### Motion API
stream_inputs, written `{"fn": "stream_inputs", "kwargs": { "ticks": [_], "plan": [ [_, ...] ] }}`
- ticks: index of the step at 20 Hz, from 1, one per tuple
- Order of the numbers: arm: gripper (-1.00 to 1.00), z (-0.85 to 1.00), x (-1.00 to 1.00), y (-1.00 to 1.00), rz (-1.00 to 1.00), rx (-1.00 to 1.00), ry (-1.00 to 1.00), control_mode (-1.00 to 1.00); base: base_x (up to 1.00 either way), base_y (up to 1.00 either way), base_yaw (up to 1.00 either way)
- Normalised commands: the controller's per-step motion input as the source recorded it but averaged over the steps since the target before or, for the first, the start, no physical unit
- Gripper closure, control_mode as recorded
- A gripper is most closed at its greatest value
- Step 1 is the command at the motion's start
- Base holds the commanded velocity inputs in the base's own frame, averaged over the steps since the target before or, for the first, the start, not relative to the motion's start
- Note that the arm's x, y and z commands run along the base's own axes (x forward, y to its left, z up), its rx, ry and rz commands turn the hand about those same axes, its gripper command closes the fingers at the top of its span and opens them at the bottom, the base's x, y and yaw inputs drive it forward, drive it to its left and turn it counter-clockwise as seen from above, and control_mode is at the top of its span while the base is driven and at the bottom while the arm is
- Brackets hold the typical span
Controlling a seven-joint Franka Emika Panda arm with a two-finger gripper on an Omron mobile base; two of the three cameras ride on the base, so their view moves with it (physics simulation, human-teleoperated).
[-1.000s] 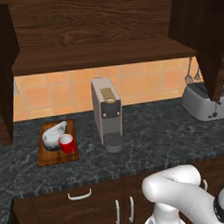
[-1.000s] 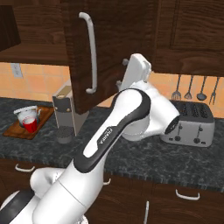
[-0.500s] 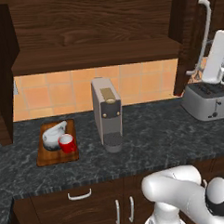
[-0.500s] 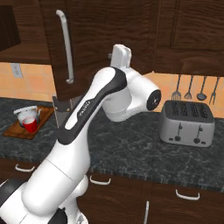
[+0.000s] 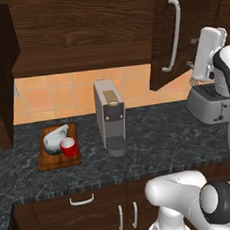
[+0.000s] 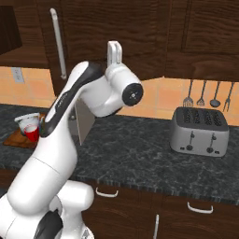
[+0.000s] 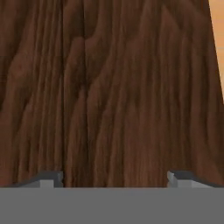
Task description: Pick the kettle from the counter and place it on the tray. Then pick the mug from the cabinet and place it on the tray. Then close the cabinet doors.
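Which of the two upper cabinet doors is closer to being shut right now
The right-hand cabinet door, the one with the long silver bar handle near the toaster. It has swung partway across the opening, while the left door stands fully open, edge-on.

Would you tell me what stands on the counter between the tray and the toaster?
A grey coffee machine stands between the tray and the toaster, in the left base view.
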Motion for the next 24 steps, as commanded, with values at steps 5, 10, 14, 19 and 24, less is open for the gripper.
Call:
{"fn": "stream_inputs", "kwargs": {
  "ticks": [5, 10, 14, 19, 24],
  "plan": [
    [-1.00, 0.00, 0.38, 0.70, -0.38, -0.22, 0.00, -1.00, 0.00, 0.00, 0.00],
    [-1.00, 0.00, 0.58, 0.51, -0.18, -0.14, 0.01, -1.00, 0.00, 0.00, 0.00],
    [-1.00, 0.00, 0.74, 0.38, -0.10, -0.14, 0.10, -1.00, 0.00, 0.00, 0.00],
    [-1.00, 0.00, 0.83, 0.22, -0.06, -0.07, 0.13, -1.00, 0.00, 0.00, 0.00],
    [-1.00, 0.00, 0.69, 0.14, -0.11, -0.03, 0.05, -1.00, 0.00, 0.00, 0.00]
  ]
}}
